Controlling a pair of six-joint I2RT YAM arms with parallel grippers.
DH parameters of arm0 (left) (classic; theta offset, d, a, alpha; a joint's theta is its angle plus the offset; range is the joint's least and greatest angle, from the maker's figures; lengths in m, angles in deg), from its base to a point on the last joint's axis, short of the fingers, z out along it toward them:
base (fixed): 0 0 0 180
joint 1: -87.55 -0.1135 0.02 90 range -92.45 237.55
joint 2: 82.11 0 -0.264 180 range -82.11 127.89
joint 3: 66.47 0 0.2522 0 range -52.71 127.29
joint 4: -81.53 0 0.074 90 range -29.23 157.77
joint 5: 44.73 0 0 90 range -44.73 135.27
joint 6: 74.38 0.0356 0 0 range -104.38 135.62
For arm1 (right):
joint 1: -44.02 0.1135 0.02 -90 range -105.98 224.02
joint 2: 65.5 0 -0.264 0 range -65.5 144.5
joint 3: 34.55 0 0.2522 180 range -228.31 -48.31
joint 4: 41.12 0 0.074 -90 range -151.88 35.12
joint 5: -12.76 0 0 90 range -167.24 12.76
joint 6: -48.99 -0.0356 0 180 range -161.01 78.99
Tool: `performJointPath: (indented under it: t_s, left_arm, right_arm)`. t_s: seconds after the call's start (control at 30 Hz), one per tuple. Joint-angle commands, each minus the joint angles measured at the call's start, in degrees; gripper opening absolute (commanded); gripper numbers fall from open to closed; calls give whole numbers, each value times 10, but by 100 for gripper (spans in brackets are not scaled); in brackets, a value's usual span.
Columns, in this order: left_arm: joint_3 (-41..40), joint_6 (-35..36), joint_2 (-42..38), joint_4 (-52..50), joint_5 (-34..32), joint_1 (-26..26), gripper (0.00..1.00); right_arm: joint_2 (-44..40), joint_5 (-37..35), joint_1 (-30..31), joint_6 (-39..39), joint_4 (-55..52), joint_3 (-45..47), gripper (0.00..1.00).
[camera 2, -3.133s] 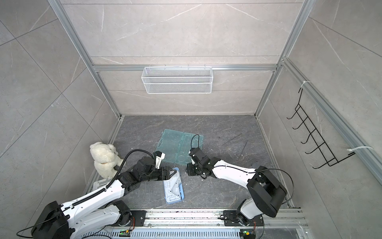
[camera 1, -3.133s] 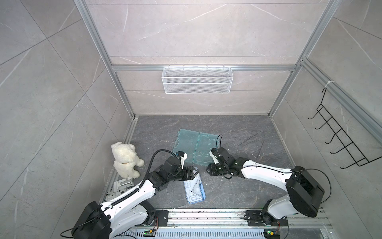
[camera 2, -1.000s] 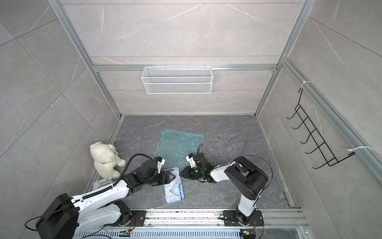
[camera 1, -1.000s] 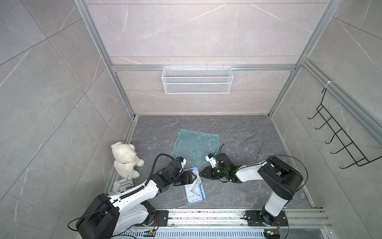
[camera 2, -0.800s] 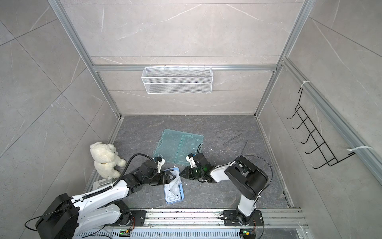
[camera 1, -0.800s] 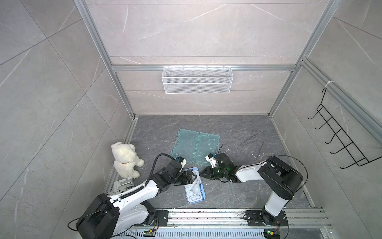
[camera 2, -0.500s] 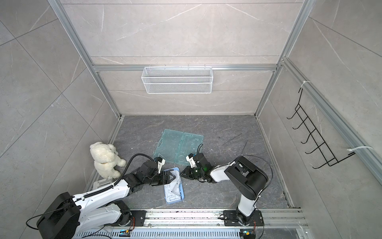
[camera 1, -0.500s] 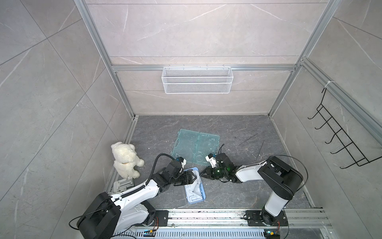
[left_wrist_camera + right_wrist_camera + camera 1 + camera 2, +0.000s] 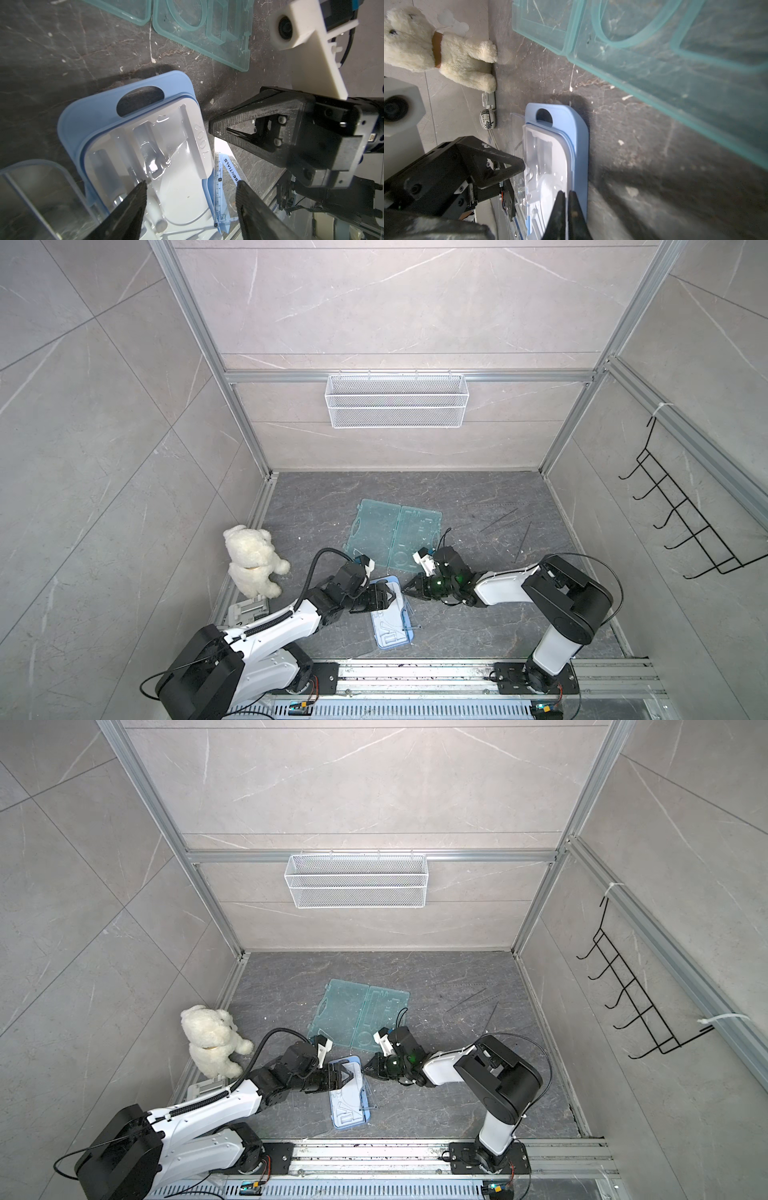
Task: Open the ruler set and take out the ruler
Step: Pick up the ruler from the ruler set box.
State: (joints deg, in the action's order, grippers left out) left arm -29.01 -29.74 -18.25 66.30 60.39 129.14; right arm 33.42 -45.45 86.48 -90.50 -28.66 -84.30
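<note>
The ruler set [image 9: 390, 628] [image 9: 347, 1112] is a blue case [image 9: 93, 116] [image 9: 577, 149] with a white moulded tray, lying flat on the floor near the front. Its clear lid [image 9: 31, 197] is swung open to one side. A thin clear ruler [image 9: 215, 187] with scale marks stands on edge along the tray's side. One end of it reaches the tips of my right gripper [image 9: 405, 592] [image 9: 365, 1070] [image 9: 212, 126] [image 9: 566, 194], which is shut on it. My left gripper [image 9: 384, 598] [image 9: 345, 1073] [image 9: 191, 187] is open, its fingers astride the tray.
An open teal plastic case [image 9: 395, 535] lies flat just behind the ruler set. A white teddy bear [image 9: 251, 560] and a small grey object [image 9: 247, 610] sit by the left wall. Thin dark sticks [image 9: 498, 520] lie at the right. A wire basket [image 9: 397, 406] hangs on the back wall.
The right gripper's fingers have closed at the tray's edge over the last second. Three seconds ago that gripper was farther right. The left arm has come down a little.
</note>
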Motion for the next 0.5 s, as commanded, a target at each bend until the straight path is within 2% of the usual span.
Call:
performJointPath:
  t_s: [0.0,0.27,0.47]
  left_arm:
    - [23,16,-7,1,1,-2,70]
    - [56,52,-12,-25,-14,-2,70]
    - [82,80,2,-21,-13,-2,70]
  right_arm:
    - [-22,-15,-6,13,-46,-12,7]
    - [-73,-18,-52,37,-134,-31,7]
    - [-129,-24,-135,80,-239,-44,7]
